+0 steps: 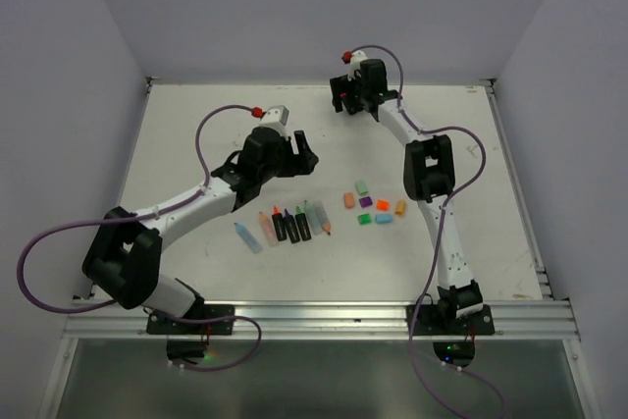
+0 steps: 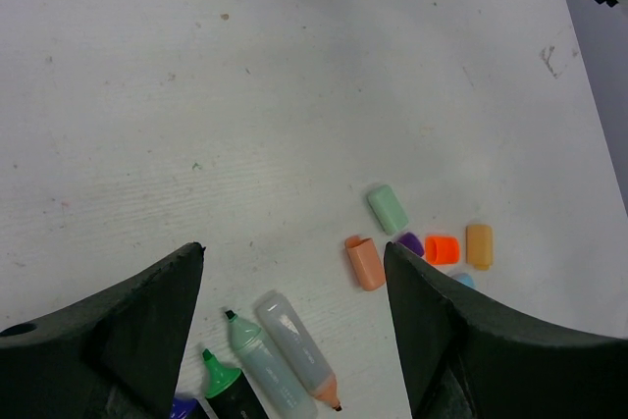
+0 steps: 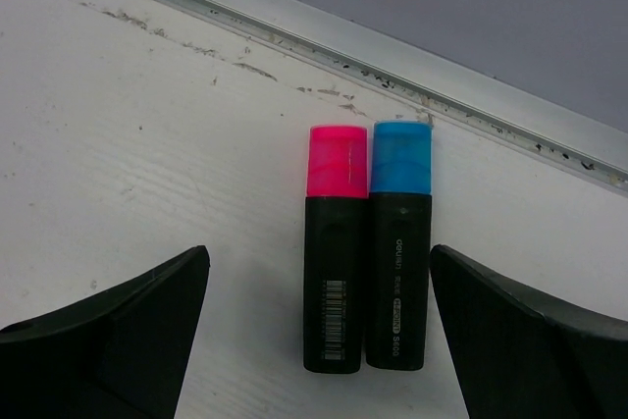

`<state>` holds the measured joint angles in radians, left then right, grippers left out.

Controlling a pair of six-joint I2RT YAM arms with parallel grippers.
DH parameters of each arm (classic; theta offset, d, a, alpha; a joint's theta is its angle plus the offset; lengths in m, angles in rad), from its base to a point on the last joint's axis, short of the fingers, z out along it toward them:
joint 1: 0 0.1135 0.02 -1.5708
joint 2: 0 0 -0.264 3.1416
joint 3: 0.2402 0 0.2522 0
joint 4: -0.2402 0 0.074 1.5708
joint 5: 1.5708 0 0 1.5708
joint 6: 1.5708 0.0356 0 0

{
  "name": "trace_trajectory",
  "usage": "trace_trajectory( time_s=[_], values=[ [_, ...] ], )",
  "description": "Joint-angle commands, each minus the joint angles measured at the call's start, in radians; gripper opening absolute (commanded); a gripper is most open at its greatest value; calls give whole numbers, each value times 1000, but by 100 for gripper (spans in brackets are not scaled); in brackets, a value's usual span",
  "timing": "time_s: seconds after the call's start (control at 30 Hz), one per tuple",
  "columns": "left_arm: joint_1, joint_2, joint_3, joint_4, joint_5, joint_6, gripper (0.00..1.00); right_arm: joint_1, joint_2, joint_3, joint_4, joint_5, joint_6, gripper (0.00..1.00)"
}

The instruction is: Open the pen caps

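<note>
Pink cap [image 3: 338, 160] and blue cap [image 3: 400, 157] are on, on two black pens [image 3: 334, 282] that lie touching, caps toward 12 o'clock, pink at blue's 9. Right gripper [image 3: 319, 252] hangs over them, jaws spread and empty. Left gripper [image 2: 294, 247] is also spread and empty. Best to pinch one body low and keep its cap clear for the other arm.

I take this for a robotics lab bench. My left arm [image 1: 186, 205] and right arm [image 1: 432, 183] are bolted to a metal rail [image 1: 324, 319] that runs along the bottom of the overhead view. The white table [image 1: 196, 125] is scuffed and is boxed in by plain grey walls [image 1: 324, 7] at the top and on both sides. Purple cables [image 1: 201, 144] loop off each arm. A metal strip [image 3: 392, 51] edges the tabletop across the upper part of my right wrist view.
</note>
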<state>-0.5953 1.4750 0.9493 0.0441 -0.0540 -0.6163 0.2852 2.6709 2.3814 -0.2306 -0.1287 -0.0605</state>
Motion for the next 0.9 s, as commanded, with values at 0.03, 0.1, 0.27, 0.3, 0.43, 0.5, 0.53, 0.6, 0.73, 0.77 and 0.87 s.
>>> trace_trajectory(
  time_s=[0.03,0.1,0.27,0.3,0.43,0.5,0.53,0.6,0.73,0.77,0.87],
  values=[
    [15,-30,-20,60,16,0,77,2,-54,-30,59,-11,-10,98],
    [17,-28,-23,62,22,-2,77,3,-63,-42,60,-9,-6,98],
    [17,-35,-30,63,31,-5,77,17,-89,-88,79,6,-13,97],
    [17,-36,-30,63,32,-5,77,20,-101,-111,89,27,-21,97],
    [17,-53,-32,54,31,0,77,26,-112,-131,91,31,-13,97],
    [19,-59,-37,53,29,0,77,26,-121,-152,102,29,-4,97],
    [17,-62,-37,51,29,0,77,26,-135,-163,109,31,-1,96],
    [19,-65,-40,48,31,1,77,28,-152,-197,138,44,4,96],
    [19,-70,-44,48,34,0,77,26,-190,-221,162,81,4,96],
    [17,-70,-44,48,34,-2,77,28,-204,-226,166,101,5,96],
    [19,-68,-43,50,37,-2,77,29,-230,-229,168,141,13,96]
  ],
)
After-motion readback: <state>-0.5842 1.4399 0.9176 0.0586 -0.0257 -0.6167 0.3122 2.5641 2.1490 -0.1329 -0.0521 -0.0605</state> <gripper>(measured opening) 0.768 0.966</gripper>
